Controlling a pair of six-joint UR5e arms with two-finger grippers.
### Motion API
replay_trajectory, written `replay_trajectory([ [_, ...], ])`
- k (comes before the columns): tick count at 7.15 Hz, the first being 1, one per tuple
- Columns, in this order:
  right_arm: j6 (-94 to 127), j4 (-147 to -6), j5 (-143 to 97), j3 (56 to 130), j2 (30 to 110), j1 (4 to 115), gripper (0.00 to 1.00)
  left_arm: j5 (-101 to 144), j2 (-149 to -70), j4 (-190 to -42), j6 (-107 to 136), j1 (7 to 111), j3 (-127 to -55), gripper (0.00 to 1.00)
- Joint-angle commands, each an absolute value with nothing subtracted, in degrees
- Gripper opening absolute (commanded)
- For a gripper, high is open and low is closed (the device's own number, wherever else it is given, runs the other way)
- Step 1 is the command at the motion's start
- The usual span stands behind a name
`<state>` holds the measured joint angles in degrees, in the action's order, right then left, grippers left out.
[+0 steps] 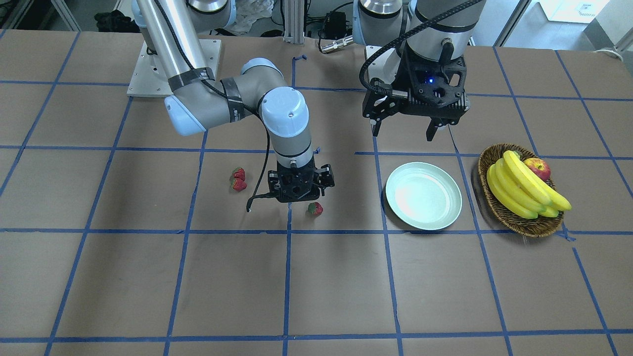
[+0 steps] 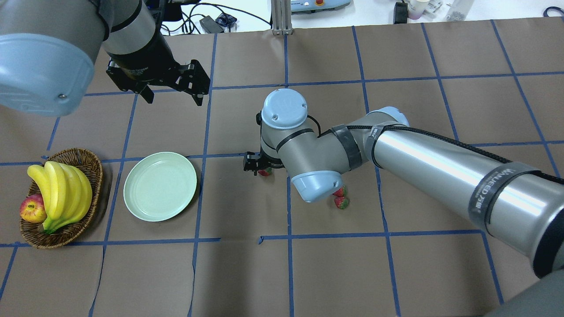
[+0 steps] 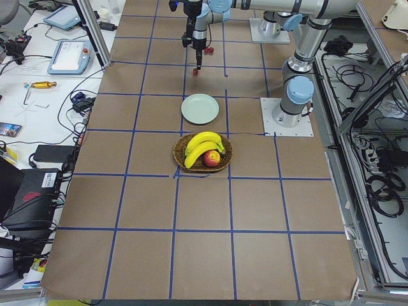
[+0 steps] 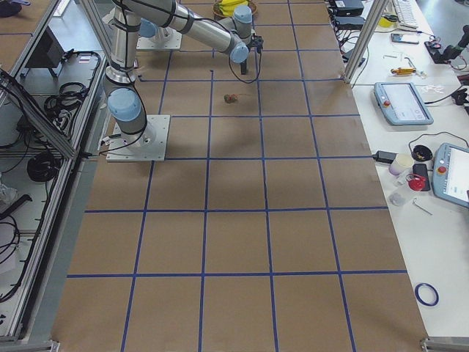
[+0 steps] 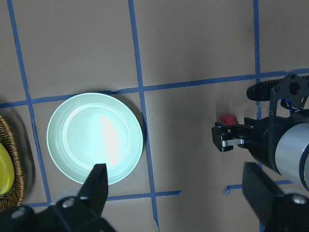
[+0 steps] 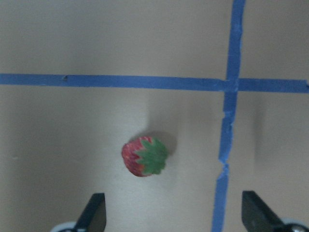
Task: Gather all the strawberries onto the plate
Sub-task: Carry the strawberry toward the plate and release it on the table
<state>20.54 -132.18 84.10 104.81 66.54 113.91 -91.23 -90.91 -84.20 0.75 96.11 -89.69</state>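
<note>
My right arm [image 4: 198, 29] stretches out over the brown counter [image 4: 234, 220]. Its fingers [image 4: 242, 64] hang low, too small here to tell how they stand. To the right of the fingers, a little back toward my base, lies a small red clump of strawberries [image 4: 230, 97]. Beyond the fingers, to their left, sits a basket [image 4: 218, 10] of bananas [image 4: 236, 4].

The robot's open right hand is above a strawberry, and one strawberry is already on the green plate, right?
Not quite. The plate is empty, as the overhead view shows: the strawberry pair and the lone strawberry all lie on the table. The rest holds: the open right gripper is above the lone strawberry.
</note>
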Motion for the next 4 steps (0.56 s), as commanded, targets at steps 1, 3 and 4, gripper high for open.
replay_trajectory([
  [1, 8.7, -121.6, 86.7, 105.2, 71.1, 106.8, 1.00, -91.3, -90.9, -84.2, 0.9, 96.2, -89.9, 1.00],
  [3, 7.6, -114.5, 92.9, 106.9, 72.2, 104.9, 1.00, -91.4, -90.9, -84.3, 0.9, 96.2, -90.0, 1.00],
  [4, 8.0, -114.5, 93.7, 107.7, 71.7, 104.8, 1.00, -91.4, -90.9, -84.3, 1.1, 96.2, -90.1, 1.00],
])
